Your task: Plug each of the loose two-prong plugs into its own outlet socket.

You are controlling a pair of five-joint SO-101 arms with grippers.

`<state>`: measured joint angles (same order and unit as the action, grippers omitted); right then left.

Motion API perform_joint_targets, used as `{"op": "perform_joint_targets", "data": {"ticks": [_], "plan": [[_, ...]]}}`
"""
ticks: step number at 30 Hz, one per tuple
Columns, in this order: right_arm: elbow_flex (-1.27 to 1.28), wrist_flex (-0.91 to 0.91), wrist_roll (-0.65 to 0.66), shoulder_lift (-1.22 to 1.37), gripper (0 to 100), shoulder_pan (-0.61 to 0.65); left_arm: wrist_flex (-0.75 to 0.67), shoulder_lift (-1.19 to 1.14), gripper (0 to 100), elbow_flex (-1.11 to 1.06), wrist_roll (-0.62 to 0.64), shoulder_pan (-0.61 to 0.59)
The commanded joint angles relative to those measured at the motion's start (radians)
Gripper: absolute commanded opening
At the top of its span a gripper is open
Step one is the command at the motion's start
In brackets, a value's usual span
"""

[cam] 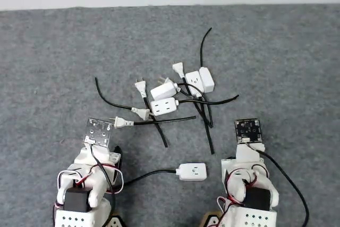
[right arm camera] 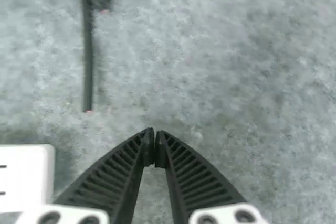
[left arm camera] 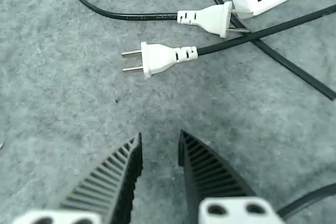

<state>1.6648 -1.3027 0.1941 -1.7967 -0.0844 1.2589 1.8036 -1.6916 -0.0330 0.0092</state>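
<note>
Two grippers sit low over the grey carpet (cam: 53, 51), both empty. Left gripper (left arm camera: 160, 142) has its jaws parted by a narrow gap and touches nothing; a white two-prong plug (left arm camera: 163, 59) lies on the carpet just ahead of it. Right gripper (right arm camera: 154, 135) is closed tip to tip on nothing. One lone outlet socket (cam: 192, 171) rests near 6 o'clock in the high view. That plug lies at its 10 o'clock, and the tangle of other plugs and sockets (cam: 164, 106) at its 12 o'clock.
</note>
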Motion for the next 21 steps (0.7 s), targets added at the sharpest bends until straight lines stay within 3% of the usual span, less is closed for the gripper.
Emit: {"op": "perform_joint_targets", "data": {"ticks": [1,6,13,17,21], "plan": [[0.018,-0.001,-0.009,-0.01,0.9,0.065,0.003,0.017,11,0.008,-0.011,0.0],[0.018,-0.001,-0.005,-0.01,0.9,0.068,0.003,0.017,11,0.01,-0.011,-0.005],[-0.006,0.01,-0.003,-0.01,0.9,0.068,0.028,0.017,11,0.091,-0.011,-0.183],[-0.018,0.059,-0.003,-0.01,0.9,0.068,0.02,0.017,12,0.179,-0.012,-0.206],[-0.012,0.142,-0.003,-0.01,0.9,0.079,-0.077,0.017,12,0.259,-0.011,-0.199]]}}
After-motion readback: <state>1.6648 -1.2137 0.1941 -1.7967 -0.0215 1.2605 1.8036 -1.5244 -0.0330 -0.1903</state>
